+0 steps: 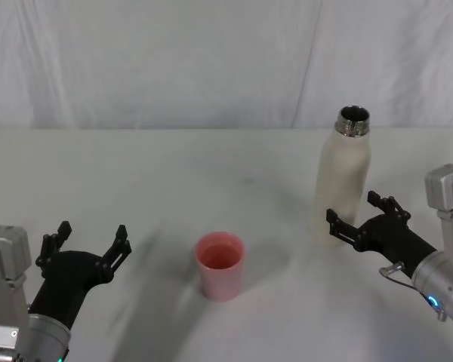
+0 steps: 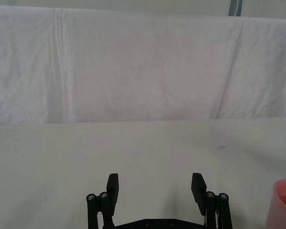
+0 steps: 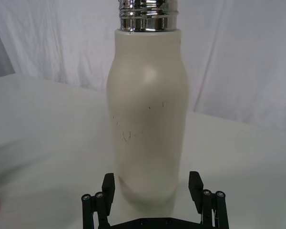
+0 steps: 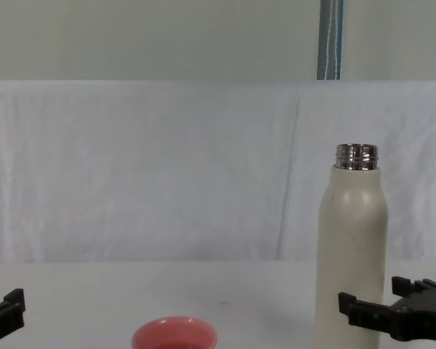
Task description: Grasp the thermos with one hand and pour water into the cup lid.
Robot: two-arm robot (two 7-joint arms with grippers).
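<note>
Your right gripper (image 1: 360, 216) is spread wide, the thermos (image 1: 343, 181) standing upright just ahead between its fingers, cup lid (image 1: 220, 265) well off left. Push in crooked and you'll likely topple it.

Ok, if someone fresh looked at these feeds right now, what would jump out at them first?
The tall cream thermos stands upright and uncapped at the right of the table, its steel neck bare. The right pincer sits open at its base, fingers either side but not closed on it. The pink cup lid stands nearer the front centre, apart from the thermos, and the left pincer hangs open at the near left.
</note>
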